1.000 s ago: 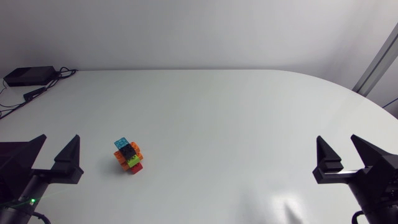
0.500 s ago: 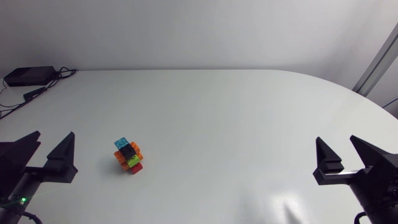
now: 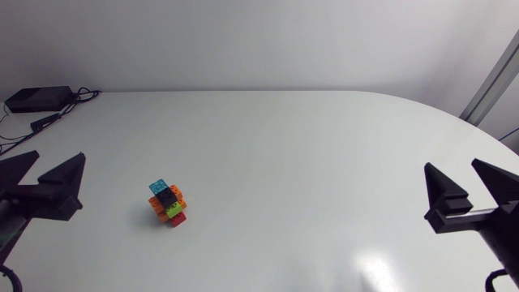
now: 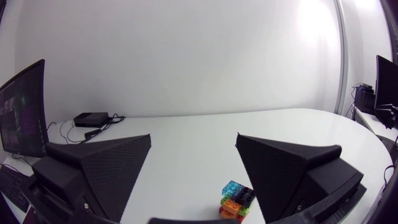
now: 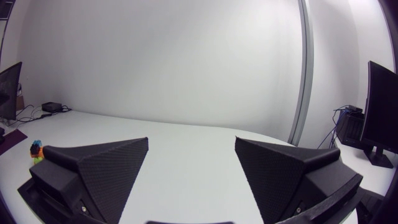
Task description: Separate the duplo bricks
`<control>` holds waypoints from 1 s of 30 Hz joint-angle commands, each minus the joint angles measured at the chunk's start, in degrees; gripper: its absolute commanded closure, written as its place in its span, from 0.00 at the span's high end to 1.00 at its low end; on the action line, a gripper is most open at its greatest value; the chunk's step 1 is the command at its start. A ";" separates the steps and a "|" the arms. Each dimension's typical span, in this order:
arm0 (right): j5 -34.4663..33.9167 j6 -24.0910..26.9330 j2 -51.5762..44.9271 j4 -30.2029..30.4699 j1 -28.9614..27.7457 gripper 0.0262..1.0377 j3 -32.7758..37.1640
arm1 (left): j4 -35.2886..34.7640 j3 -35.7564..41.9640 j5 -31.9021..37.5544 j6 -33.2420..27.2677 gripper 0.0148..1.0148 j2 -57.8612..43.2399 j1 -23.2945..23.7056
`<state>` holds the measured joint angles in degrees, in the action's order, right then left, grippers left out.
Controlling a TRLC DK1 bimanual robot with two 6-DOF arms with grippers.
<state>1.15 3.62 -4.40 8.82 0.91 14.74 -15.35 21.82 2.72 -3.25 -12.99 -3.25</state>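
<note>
The duplo bricks [image 3: 167, 203] sit as one joined clump on the white worktop [image 3: 284, 146], in its left half and nearer the front edge than the back. Cyan and black pieces are uppermost, with orange, green and red under them. Nothing touches the clump. The left gripper [image 3: 60, 154] hangs at the worktop's left edge, well apart from the bricks, its two wedge fingers spread wide and holding nothing. In the left wrist view the same gripper [image 4: 193, 140] shows a broad gap of bare worktop between its fingers. The bricks [image 4: 236, 200] show just inside its right-hand finger, partly hidden by that finger but ahead of it, not in contact. The right gripper [image 3: 450, 164] is at the worktop's right edge, far from the bricks, and it too is wide open and empty. Its own view [image 5: 191, 142] looks across the worktop, and the bricks [image 5: 36, 150] appear only as a small coloured spot beyond its left-hand finger. A small black box [image 3: 36, 99] with cables lies at the worktop's back left corner.
</note>
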 commanded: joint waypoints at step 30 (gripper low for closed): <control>-0.18 -1.16 -13.70 4.01 3.58 0.97 5.82 | -29.03 33.02 -17.40 -32.53 0.93 -54.42 -0.80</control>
<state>1.13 3.60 -18.22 12.14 3.84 21.56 -43.77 52.53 -13.56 -28.84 -66.26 -3.57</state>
